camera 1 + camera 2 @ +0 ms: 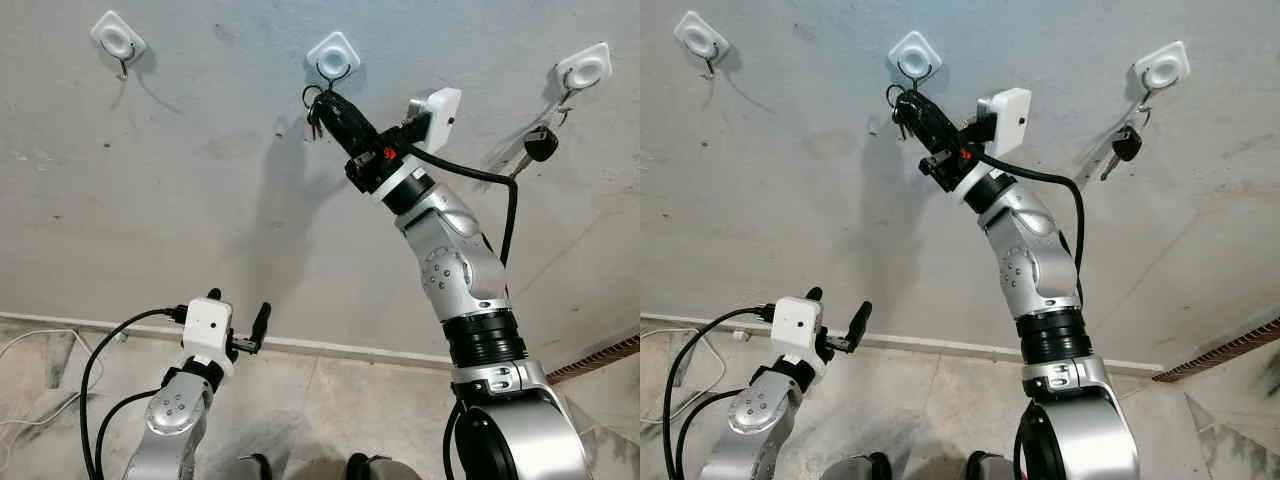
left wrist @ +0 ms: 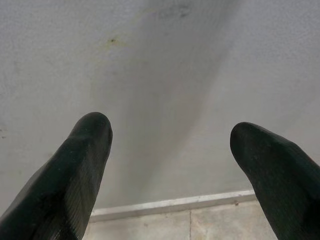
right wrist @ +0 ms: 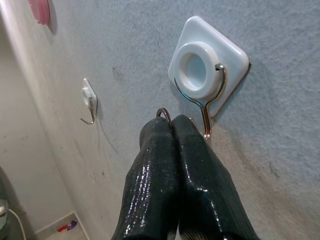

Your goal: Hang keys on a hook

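Note:
My right gripper [image 1: 328,106] is raised to the wall just below the middle white hook [image 1: 333,55]. It is shut on a bunch of keys [image 1: 313,118], whose ring and dark keys stick out at the fingertips. In the right wrist view the metal key ring [image 3: 164,113] peeks out above the closed fingers [image 3: 192,150], a little beside the wire hook [image 3: 206,112] and apart from it. My left gripper [image 1: 238,307] is held low near the skirting, open and holding nothing.
A second white hook [image 1: 118,40] at the left of the grey wall is bare. The right-hand hook [image 1: 585,68] carries another key with a black head [image 1: 541,143]. A white cable [image 1: 30,345] lies on the tiled floor at the left.

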Available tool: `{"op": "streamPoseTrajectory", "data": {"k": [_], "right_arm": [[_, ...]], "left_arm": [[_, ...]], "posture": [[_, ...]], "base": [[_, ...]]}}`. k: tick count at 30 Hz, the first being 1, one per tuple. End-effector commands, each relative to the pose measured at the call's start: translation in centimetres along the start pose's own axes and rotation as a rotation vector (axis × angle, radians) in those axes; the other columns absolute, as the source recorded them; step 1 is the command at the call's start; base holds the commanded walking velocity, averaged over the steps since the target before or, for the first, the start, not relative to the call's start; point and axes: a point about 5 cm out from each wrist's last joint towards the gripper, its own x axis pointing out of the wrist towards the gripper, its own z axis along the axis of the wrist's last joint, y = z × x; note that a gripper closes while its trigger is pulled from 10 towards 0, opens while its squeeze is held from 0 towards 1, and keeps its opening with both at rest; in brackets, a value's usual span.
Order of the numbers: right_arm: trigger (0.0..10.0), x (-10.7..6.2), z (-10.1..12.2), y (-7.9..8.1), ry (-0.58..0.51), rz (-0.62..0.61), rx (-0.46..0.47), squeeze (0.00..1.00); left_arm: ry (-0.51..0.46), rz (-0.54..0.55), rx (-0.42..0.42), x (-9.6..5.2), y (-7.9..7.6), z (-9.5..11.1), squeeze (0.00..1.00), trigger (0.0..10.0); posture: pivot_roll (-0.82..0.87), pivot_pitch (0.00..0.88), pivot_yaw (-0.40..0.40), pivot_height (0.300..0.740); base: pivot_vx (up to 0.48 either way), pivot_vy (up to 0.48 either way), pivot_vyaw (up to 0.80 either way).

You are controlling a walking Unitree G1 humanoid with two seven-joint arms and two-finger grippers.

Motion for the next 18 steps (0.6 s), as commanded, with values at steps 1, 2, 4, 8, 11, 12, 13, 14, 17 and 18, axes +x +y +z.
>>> {"op": "streamPoseTrajectory", "data": {"k": [1, 2, 4, 8, 11, 12, 13, 14, 17, 18], "right_arm": [[10.0, 0.2, 1.1, -0.3, -0.045, -0.006, -0.009, 0.00], [10.0, 0.1, 1.2, -0.6, -0.048, -0.016, -0.010, 0.00], [10.0, 0.0, 1.2, -0.7, -0.050, -0.021, -0.010, 0.00], [10.0, -0.2, 1.6, -1.0, -0.067, -0.032, -0.006, 0.00], [10.0, -0.3, 1.8, -1.3, -0.076, -0.045, 0.002, 0.00], [10.0, -0.3, 1.8, -1.4, -0.078, -0.053, 0.006, 0.00], [10.0, -0.4, 1.9, -1.5, -0.080, -0.061, 0.009, 0.00], [10.0, -0.5, 1.9, -1.6, -0.084, -0.063, 0.014, 0.00], [10.0, -0.7, 2.1, -1.5, -0.092, -0.044, 0.033, 0.00], [10.0, -0.7, 2.1, -1.4, -0.094, -0.032, 0.044, 0.00]], "left_arm": [[0.018, 0.005, 0.003, -0.4, 0.2, -0.3, 0.00, 10.0], [0.018, 0.004, 0.003, -0.3, 0.2, -0.3, 0.00, 10.0], [0.019, 0.003, 0.003, -0.3, 0.2, -0.3, 0.00, 10.0], [0.020, -0.001, 0.004, -0.3, 0.2, -0.3, 0.00, 10.0], [0.021, -0.002, 0.003, -0.3, 0.2, -0.3, 0.00, 10.0], [0.021, -0.002, 0.004, -0.3, 0.2, -0.3, 0.00, 10.0], [0.021, -0.002, 0.003, -0.3, 0.2, -0.3, 0.00, 10.0], [0.021, -0.001, 0.003, -0.3, 0.2, -0.3, 0.00, 10.0], [0.022, 0.000, 0.003, -0.3, 0.2, -0.3, 0.00, 10.0], [0.023, 0.000, 0.003, -0.4, 0.2, -0.3, 0.00, 10.0]], "posture": [[0.08, 0.193, 0.011, 0.740], [0.08, 0.193, 0.012, 0.740], [0.08, 0.192, 0.013, 0.740], [0.08, 0.194, 0.015, 0.740], [0.08, 0.195, 0.015, 0.740], [0.08, 0.195, 0.015, 0.740], [0.08, 0.195, 0.015, 0.740], [0.08, 0.195, 0.015, 0.740], [0.08, 0.194, 0.016, 0.740], [0.08, 0.194, 0.016, 0.740]], "base": [[0.000, 0.000, 0.00], [0.000, 0.000, 0.00], [0.000, 0.000, 0.00], [0.000, 0.000, 0.00], [0.000, 0.000, 0.00], [0.000, 0.000, 0.00], [0.000, 0.000, 0.00], [0.000, 0.000, 0.00], [0.000, 0.000, 0.00], [0.000, 0.000, 0.00]]}}
